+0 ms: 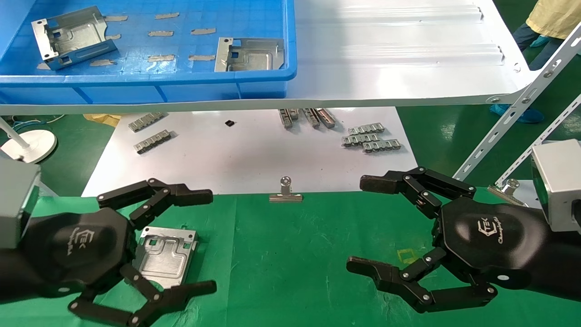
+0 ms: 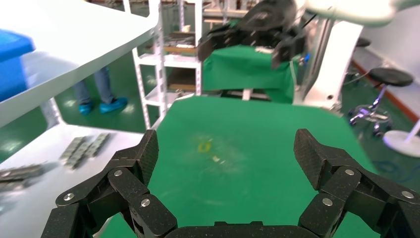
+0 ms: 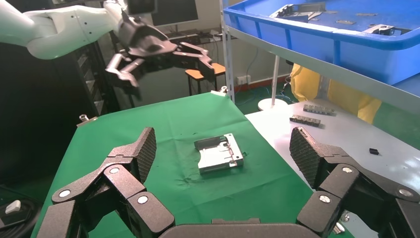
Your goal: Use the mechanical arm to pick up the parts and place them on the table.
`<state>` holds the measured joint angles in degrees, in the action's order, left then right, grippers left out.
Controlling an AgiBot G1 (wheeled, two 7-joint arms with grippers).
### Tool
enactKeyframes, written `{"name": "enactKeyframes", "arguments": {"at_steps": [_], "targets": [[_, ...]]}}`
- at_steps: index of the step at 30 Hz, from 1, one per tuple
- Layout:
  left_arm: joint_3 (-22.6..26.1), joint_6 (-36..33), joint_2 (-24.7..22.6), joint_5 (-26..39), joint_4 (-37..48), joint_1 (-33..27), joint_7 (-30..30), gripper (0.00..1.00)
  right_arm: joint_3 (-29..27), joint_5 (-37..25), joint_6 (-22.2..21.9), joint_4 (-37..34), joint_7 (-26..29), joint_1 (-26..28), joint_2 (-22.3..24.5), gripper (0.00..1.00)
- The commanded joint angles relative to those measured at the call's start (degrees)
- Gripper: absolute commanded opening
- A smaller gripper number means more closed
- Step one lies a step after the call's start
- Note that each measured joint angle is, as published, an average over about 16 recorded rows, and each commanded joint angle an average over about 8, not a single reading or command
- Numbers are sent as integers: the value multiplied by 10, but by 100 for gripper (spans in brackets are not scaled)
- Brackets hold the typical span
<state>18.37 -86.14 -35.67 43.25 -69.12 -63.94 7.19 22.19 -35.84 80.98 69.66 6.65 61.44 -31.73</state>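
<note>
One silver bracket (image 1: 165, 254) lies flat on the green cloth table (image 1: 290, 263) at the near left; it also shows in the right wrist view (image 3: 219, 153). My left gripper (image 1: 206, 241) is open and empty, raised above the bracket, with its palm over the bracket's left edge. Between its fingers the left wrist view (image 2: 228, 153) shows only cloth. My right gripper (image 1: 361, 224) is open and empty over the cloth at the near right (image 3: 224, 150). Two more brackets (image 1: 72, 36) (image 1: 249, 54) lie in the blue crate (image 1: 150, 86) at the back left.
The crate stands on a white shelf (image 1: 399, 68) above a glossy white board (image 1: 254, 154) with small grey ridged strips (image 1: 370, 138). A silver binder clip (image 1: 286, 193) sits on the cloth's far edge. Slanted metal struts (image 1: 513, 113) rise at the right.
</note>
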Motion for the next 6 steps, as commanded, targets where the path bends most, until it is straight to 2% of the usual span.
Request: {"name": "enactKeyframes", "arguments": {"at_steps": [1,6], "targets": [[-13,2,4,-8,-25,13,20,100,0,0,0,0,0,0,0,100],[-27,5,7,-16,-52,27,39,100,0,0,0,0,0,0,0,100]]}}
